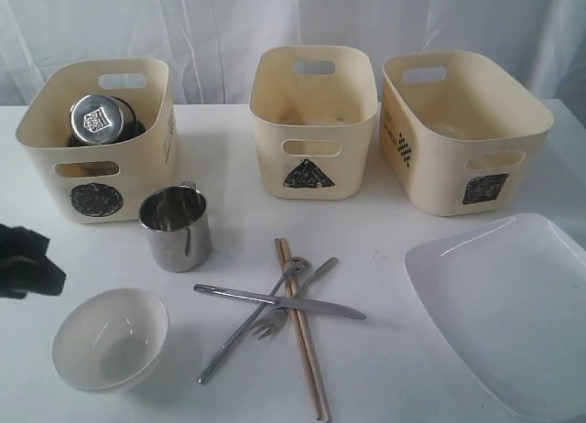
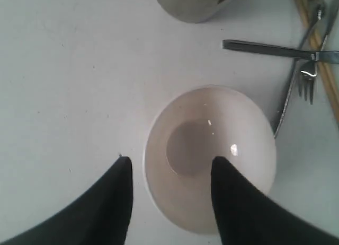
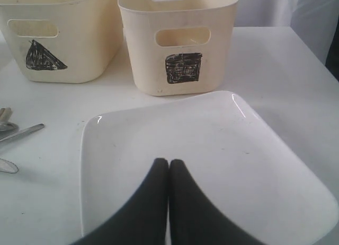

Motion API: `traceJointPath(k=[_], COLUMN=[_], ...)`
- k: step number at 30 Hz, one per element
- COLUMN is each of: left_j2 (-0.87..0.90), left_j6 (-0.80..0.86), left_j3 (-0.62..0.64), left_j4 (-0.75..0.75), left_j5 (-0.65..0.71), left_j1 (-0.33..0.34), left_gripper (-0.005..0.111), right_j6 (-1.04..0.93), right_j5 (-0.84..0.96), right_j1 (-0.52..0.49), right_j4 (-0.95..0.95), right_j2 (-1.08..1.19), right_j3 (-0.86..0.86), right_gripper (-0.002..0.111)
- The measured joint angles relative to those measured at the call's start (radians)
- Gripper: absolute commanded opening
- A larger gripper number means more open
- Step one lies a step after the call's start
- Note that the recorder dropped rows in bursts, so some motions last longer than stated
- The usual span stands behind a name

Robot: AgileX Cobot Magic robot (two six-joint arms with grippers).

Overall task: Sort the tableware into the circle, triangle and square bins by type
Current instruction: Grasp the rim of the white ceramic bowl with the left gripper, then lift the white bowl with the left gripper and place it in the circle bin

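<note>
My left gripper (image 2: 170, 163) is open above the white bowl (image 2: 198, 141), one finger over its inside and the other outside its rim; it shows at the table's left edge (image 1: 41, 263) beside the bowl (image 1: 110, 339). A steel mug (image 1: 176, 227) stands behind the bowl. A second mug (image 1: 96, 119) lies in the circle bin (image 1: 96, 199). Knife (image 1: 279, 301), fork (image 1: 298, 306), spoon (image 1: 249, 324) and chopsticks (image 1: 305, 350) lie crossed mid-table. My right gripper (image 3: 168, 163) is shut, empty, over the white plate (image 3: 222, 144). The triangle bin (image 1: 313, 171) and square bin (image 1: 462, 180) stand behind.
A white curtain hangs behind the bins. The plate (image 1: 513, 304) lies at the table's front right. The cutlery pile (image 2: 302, 75) lies close to the bowl's side. The bins stand in a row with narrow gaps between them.
</note>
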Motion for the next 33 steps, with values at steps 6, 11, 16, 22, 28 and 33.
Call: traceJointPath(k=[6,11,16,22,28,33], left_j2=[0.122,0.194,0.217,0.183,0.042,-0.062], left_j6=[0.157,0.205,0.213,0.215,0.138,0.074], left_j3=[0.098,0.103,0.103,0.032,-0.222,-0.374], left_j4=[-0.149,-0.182,-0.183,-0.154,-0.007,0.102], left_j5=[-0.070,-0.116,-0.161,-0.099,-0.023,-0.276], left_j1=[0.000,0.000,0.000,0.000,0.000,0.000], left_gripper=[0.051,0.026,0.000,0.000,0.000,0.000], right_j6=[0.000,0.000,0.000,0.000,0.000,0.000], right_j5=[0.000,0.000,0.000,0.000,0.000,0.000], right_j1=[0.000,0.000,0.000,0.000,0.000,0.000], right_j4=[0.000,0.000,0.000,0.000,0.000,0.000], right_j2=[0.000,0.000,0.000,0.000,0.000,0.000], right_j3=[0.000,0.000,0.000,0.000,0.000,0.000], right_gripper=[0.000,0.000,0.000,0.000,0.000,0.000])
